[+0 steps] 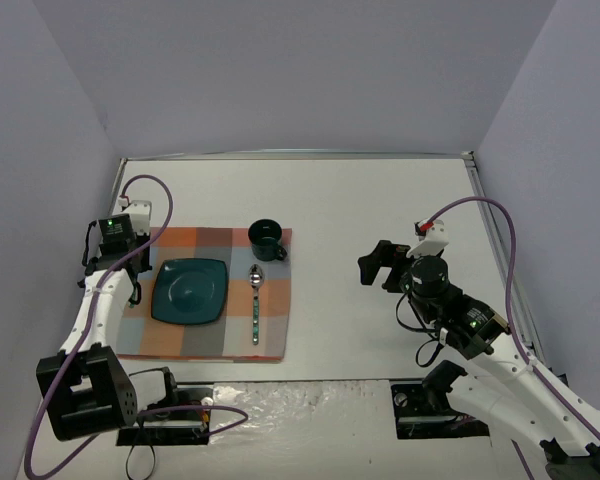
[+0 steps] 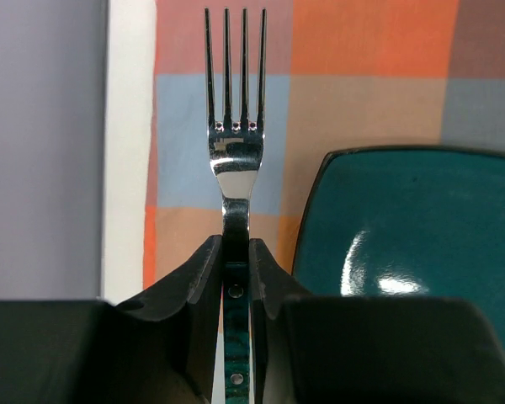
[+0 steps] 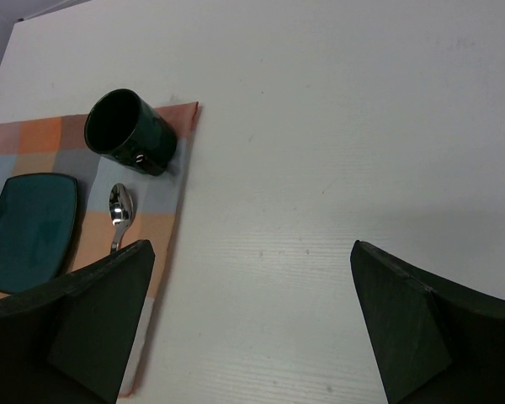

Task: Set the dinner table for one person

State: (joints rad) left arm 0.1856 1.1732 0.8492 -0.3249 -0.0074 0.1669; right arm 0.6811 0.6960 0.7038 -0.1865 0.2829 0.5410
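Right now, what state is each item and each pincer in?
Silver metal fork: clamped by its handle in the left pincer.
Left pincer: shut on the fork.
Right pincer: open, empty.
Checked cloth placemat: spread flat.
Teal square plate: empty, flat on the placemat.
Dark green mug: upright, on the placemat's far right corner.
Silver spoon: lying flat, right of the plate.

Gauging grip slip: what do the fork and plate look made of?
Fork: polished metal, probably stainless steel, with mirror-like reflections at the neck; its handle, pinched in the left gripper, looks teal-patterned, perhaps plastic or enamel. Plate: glossy teal, likely glazed ceramic given the bright highlight, though melamine is possible.
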